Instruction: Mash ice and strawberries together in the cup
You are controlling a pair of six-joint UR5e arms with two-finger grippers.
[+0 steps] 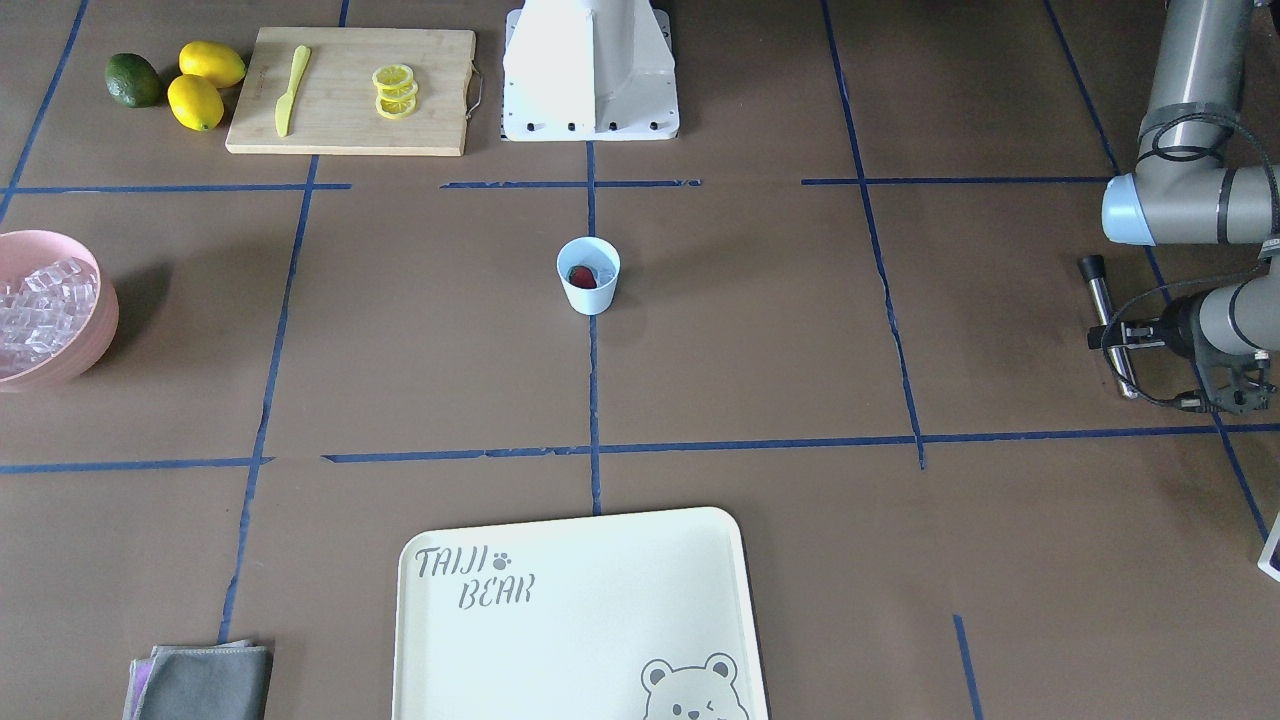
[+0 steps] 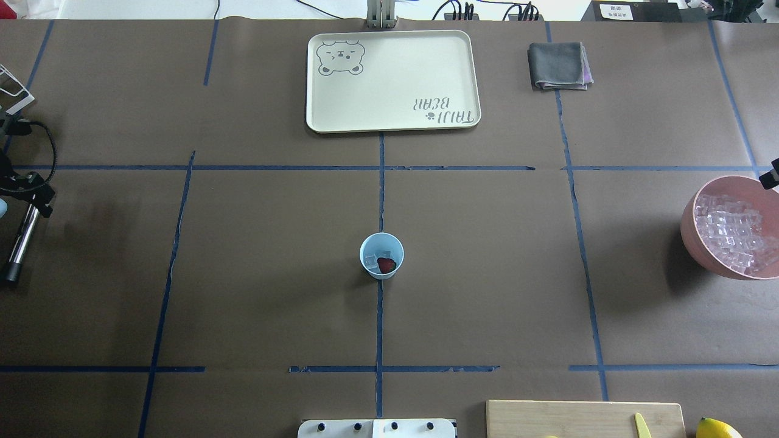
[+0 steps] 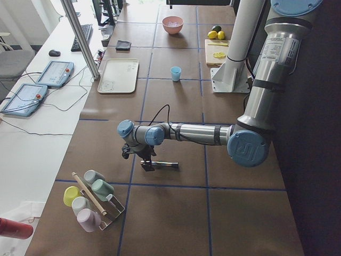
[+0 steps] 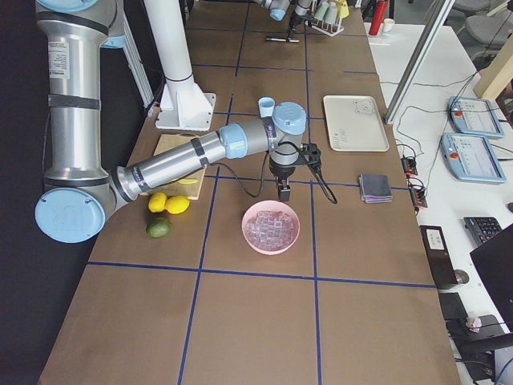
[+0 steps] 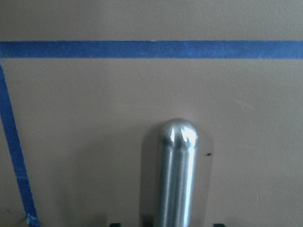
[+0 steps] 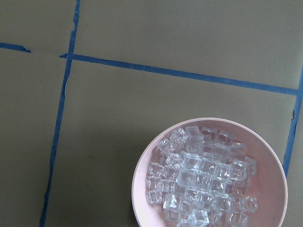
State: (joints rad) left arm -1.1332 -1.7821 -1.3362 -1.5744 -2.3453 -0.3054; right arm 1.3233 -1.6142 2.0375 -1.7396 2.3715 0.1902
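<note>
A blue cup (image 2: 381,255) at center frame of the overhead view holds a strawberry (image 2: 386,264) and ice (image 2: 370,261). At far left, the left gripper (image 2: 27,207) is open above a steel muddler (image 2: 20,242). The right gripper's state cannot be told above the pink bowl (image 2: 694,234) of cubes.

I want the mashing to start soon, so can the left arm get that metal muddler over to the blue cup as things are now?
Probably yes, once it grasps the muddler. The left gripper is open above the metal muddler off at the table's side, and nothing stands on the brown table between it and the cup, which sits upright with its mouth uncovered.
</note>
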